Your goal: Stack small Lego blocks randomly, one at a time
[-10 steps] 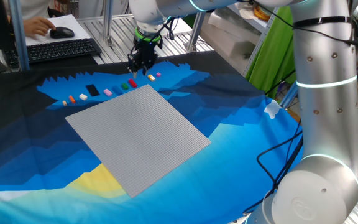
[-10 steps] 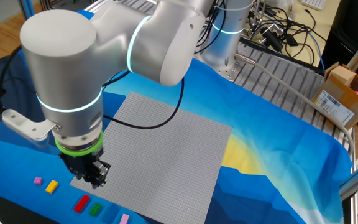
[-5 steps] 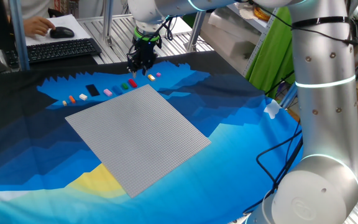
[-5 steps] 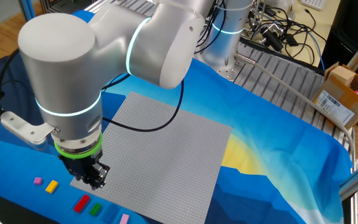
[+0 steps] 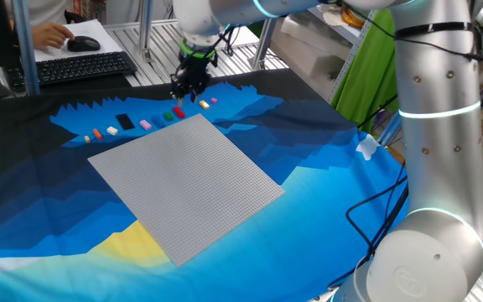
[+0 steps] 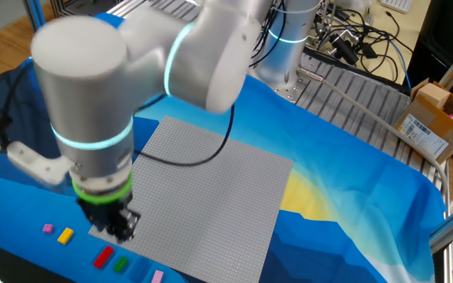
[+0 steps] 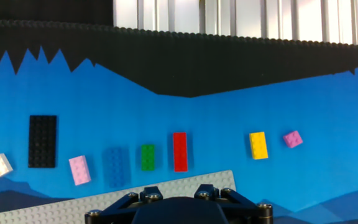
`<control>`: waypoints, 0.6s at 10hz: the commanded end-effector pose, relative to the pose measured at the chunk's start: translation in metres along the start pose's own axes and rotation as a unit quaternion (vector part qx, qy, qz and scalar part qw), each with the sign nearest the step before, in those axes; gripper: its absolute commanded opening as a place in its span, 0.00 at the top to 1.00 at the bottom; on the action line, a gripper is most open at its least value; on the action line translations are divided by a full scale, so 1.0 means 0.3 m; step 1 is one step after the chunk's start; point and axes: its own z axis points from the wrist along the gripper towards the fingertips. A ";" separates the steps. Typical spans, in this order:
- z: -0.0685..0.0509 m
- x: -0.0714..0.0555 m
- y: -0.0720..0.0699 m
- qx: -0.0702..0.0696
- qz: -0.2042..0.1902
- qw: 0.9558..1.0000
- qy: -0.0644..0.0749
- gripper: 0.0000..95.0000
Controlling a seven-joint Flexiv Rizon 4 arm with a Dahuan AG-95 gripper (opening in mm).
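One pincer [image 6: 121, 229] above red brick [image 7: 179, 151], opening unclear, nothing visibly held

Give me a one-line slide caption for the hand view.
Row of small Lego bricks on the blue cloth beyond the grey baseplate corner.

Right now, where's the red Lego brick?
In the hand view, the red brick lies on the blue cloth just beyond the grey baseplate, between the green brick on its left and the yellow brick on its right.
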 end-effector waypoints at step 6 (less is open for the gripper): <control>0.109 -0.083 0.002 -0.007 -0.015 1.000 0.008 0.60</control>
